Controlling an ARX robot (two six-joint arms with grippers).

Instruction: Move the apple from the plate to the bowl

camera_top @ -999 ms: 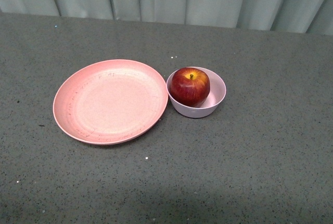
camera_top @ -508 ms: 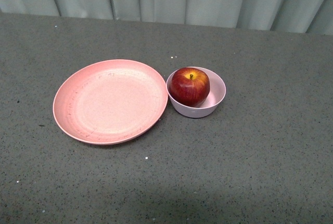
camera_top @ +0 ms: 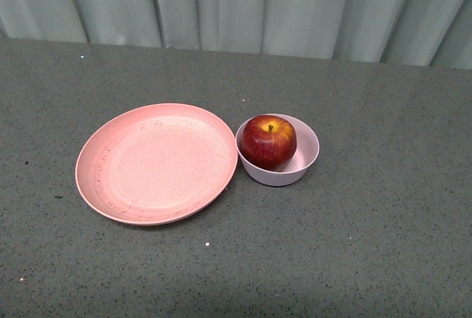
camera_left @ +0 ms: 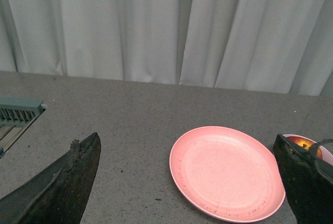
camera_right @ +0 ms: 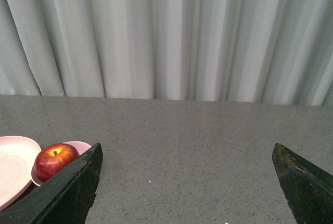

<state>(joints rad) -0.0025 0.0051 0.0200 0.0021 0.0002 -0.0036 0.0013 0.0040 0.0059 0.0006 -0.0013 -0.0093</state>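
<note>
Two grippers are in view only through their own wrist cameras, and neither appears in the front view. Largest item is the grey speckled table (camera_top: 369,244), backed by a pale pleated curtain (camera_top: 243,4). Next in size is the plate (camera_top: 156,163), salmon-pink, bare, lying flat on the table. In the left wrist view the plate (camera_left: 227,172) lies beyond and between the spread fingers of the left gripper (camera_left: 190,182), nearer one fingertip than the other. The left gripper's jaws are released, wide apart, holding nothing. The right gripper (camera_right: 187,182) is likewise released, jaws wide apart, with bare table between them. The bowl (camera_top: 278,150) stands just beside the plate's rim; contact between the two cannot be confirmed. From the right gripper the bowl (camera_right: 77,146) sits beyond and outboard of one fingertip. The apple (camera_top: 268,141) rests inside the bowl, stem up, rising above the rim. From the right gripper the apple (camera_right: 55,160) is well apart, beside that same fingertip. From the left gripper the apple (camera_left: 305,143) is mostly hidden behind one finger.
</note>
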